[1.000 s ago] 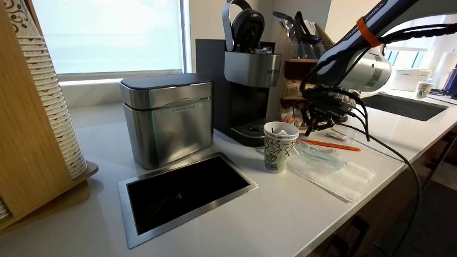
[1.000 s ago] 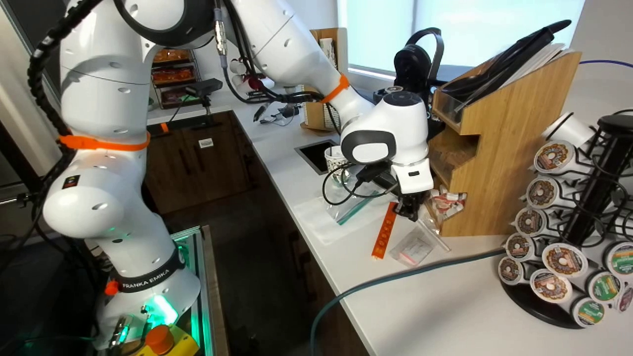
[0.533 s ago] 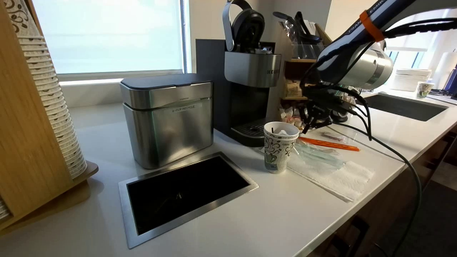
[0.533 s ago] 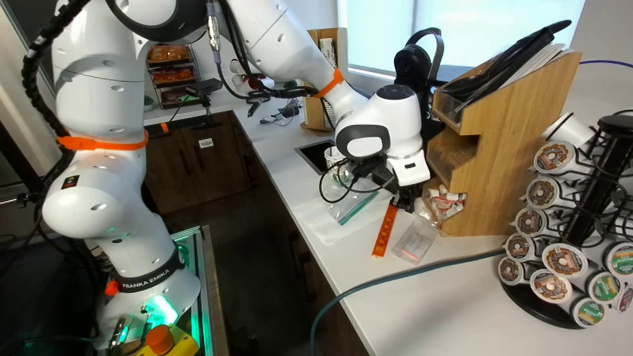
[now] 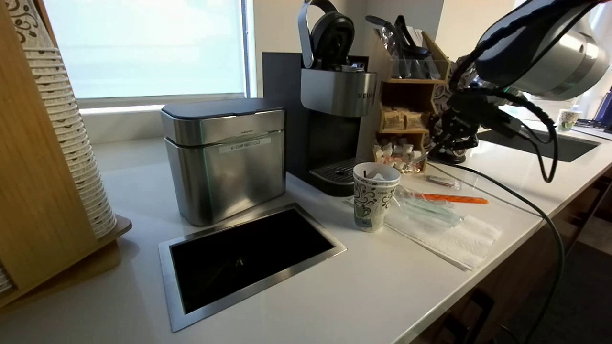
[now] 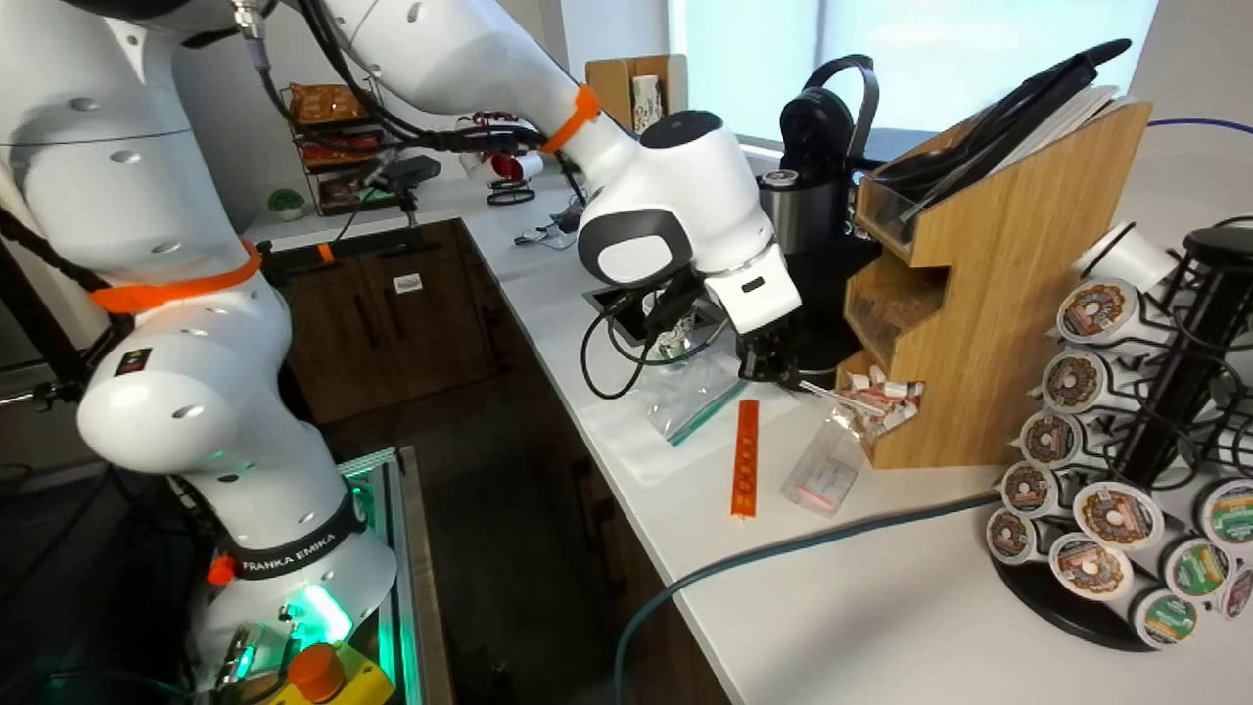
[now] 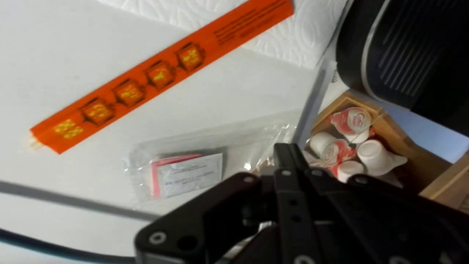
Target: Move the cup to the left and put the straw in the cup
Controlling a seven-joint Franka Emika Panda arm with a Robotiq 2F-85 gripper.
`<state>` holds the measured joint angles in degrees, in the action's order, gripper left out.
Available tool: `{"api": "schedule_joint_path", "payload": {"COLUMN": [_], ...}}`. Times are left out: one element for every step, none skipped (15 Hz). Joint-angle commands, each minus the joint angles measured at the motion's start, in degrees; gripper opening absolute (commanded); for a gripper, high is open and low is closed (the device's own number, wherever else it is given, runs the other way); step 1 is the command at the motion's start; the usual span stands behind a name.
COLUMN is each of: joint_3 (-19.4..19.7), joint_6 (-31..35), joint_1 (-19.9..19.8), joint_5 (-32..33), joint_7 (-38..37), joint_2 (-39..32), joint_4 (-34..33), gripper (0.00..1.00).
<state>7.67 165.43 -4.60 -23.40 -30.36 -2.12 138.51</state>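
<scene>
At far left in an exterior view, a wooden holder (image 5: 38, 191) carries a tall stack of paper cups (image 5: 71, 143). Next comes a brushed-metal canister (image 5: 234, 167), with a metal-framed bin opening (image 5: 258, 286) in the white worktop (image 5: 315, 296) before it, then a silver and black coffee maker (image 5: 330, 91). The task's cup (image 5: 370, 205), white with dark swirls, stands upright near the bin opening's right corner, its mouth facing up. To its right, a clear plastic bag (image 5: 430, 210) lies on a paper towel (image 5: 468, 243), with an orange chopstick sleeve (image 5: 454, 198) beyond. Further right, the black jaws hang above the worktop, pinched together on a thin pale straw (image 7: 313, 104). In both exterior views the cup lies to the left of the jaws, and the coming move turns on this: the cup's axis is vertical, while the straw slants well away from upright, its free end towards the wooden organiser (image 6: 1018, 294) rather than over the cup. It will probably need carrying left above the rim and tipping upright before release. At far right is a dark sink (image 5: 573, 147).
</scene>
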Motion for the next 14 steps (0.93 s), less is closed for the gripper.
{"api": "schedule_joint_path", "payload": {"joint_3": [0.8,0.7,1.4,1.8,2.4,3.0,3.9,4.4,4.6,4.6,3.8,3.1,1.7,0.9], "joint_6": [0.0,-1.6,-3.4,-5.1,-7.0,-8.0,-9.8,-9.9,-9.5,-8.4,-6.1,-4.3,-1.4,1.0], "joint_1": [-1.6,-1.6,-0.9,-0.4,0.3,1.0,1.7,2.2,3.1,3.7,4.4,5.5,6.4,7.4], "joint_5": [1.4,0.0,-2.2,-4.0,-6.3,-7.9,-9.7,-10.6,-11.1,-11.2,-10.4,-9.9,-9.5,-9.3], "joint_7": [2.2,4.4,7.9,11.1,15.2,19.1,22.8,25.5,28.7,30.5,32.2,34.3,35.0,36.4], "joint_2": [6.9,9.0,10.9,13.2,15.7,17.8,19.8,21.1,21.9,22.2,21.5,21.0,20.1,19.6], "joint_4": [7.9,9.4,10.5,12.0,13.2,14.3,14.8,15.4,15.6,15.7,15.8,15.9,16.2,16.6], "gripper": [0.0,0.0,0.0,0.0,0.0,0.0,0.0,0.0,0.0,0.0,0.0,0.0,0.0,0.0]}}
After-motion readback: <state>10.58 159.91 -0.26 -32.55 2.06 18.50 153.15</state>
